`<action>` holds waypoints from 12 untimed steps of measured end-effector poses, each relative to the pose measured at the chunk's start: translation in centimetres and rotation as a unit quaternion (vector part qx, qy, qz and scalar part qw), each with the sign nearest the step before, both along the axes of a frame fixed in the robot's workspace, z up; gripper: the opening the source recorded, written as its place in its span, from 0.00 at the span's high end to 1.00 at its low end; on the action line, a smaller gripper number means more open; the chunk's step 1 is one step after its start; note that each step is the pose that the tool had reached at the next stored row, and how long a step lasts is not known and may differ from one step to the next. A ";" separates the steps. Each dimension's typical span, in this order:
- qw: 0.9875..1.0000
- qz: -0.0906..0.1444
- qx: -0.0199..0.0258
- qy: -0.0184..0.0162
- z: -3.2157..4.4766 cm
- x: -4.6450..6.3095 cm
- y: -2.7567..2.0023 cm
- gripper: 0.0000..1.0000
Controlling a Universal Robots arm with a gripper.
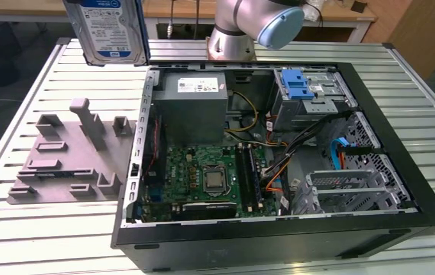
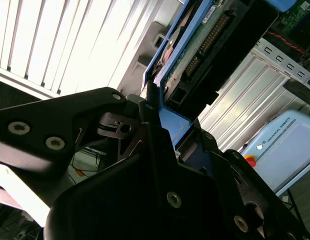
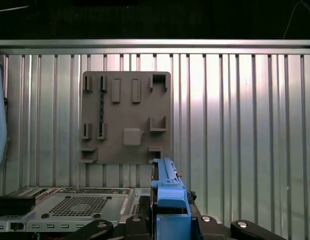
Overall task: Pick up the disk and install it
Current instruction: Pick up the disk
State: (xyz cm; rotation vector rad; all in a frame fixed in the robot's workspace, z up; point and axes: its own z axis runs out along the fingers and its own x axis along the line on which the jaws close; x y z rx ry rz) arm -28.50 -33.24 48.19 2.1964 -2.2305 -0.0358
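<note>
Disk (image 1: 114, 28) held aloft, clamped in the gripper (image 2: 170, 122)
In the exterior view the open computer case (image 1: 279, 172) lies nearest, the grey holder (image 1: 72, 160) beside it at left; farther back, at upper left, the disk hangs upright, its blue carrier pinched by the fingers.

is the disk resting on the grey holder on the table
No, in the exterior view the disk is up in the air, apart from the grey holder.

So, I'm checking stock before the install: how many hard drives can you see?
1: the disk, held aloft by the gripper at the exterior view's top left, outside the computer case. The drive cages could hide more.
</note>
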 end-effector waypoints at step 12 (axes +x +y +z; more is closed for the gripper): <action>1.000 0.000 0.000 0.000 0.00 1.4 -0.13 0.64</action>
